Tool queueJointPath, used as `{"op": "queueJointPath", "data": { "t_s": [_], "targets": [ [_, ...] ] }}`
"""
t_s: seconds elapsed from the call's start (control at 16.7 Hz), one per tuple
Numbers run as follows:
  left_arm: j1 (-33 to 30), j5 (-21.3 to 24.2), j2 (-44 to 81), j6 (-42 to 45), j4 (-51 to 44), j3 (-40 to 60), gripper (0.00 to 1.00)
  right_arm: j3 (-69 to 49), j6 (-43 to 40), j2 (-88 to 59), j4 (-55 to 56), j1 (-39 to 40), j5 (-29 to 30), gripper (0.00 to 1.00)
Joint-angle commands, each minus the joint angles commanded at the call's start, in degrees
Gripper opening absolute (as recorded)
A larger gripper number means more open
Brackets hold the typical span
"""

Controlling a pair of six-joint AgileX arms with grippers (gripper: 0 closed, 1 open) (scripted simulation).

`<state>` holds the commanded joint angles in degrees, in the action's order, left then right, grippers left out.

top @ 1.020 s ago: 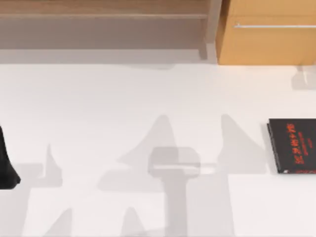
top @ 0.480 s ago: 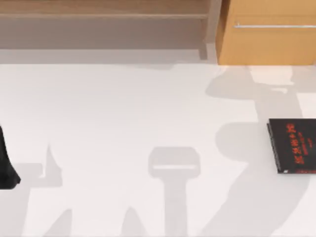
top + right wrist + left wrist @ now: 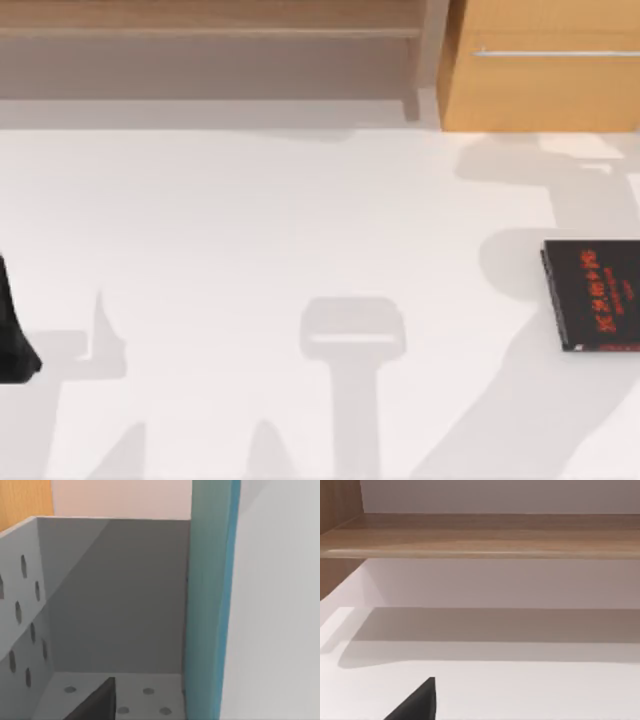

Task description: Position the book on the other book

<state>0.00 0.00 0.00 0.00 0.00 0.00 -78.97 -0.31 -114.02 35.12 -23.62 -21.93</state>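
Top view: black book point(image 3: 598, 295) at table's point(image 3: 250, 220) right.

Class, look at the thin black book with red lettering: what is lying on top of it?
Nothing lies on the black book; its red-lettered cover shows bare at the table's right edge. The teal book stands upright inside a grey perforated bin.

— What hems in the right gripper's fingers point(image 3: 95, 702)?
— The upright teal book point(image 3: 210, 605) close beside them, a perforated grey wall point(image 3: 22, 615) opposite, a plain grey wall ahead.
— And the left finger point(image 3: 415, 705)?
— Open white tabletop point(image 3: 520, 690) ahead, to the wooden shelf point(image 3: 480, 535).
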Motion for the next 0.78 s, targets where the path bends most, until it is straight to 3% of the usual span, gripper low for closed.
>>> {"op": "queueJointPath", "data": {
  "t_s": [0.78],
  "targets": [
    [0.00,0.00,0.00,0.00,0.00,0.00,1.00,-8.58,-0.05,-5.73,-2.89,1.37,1.45,1.00]
  ]
}}
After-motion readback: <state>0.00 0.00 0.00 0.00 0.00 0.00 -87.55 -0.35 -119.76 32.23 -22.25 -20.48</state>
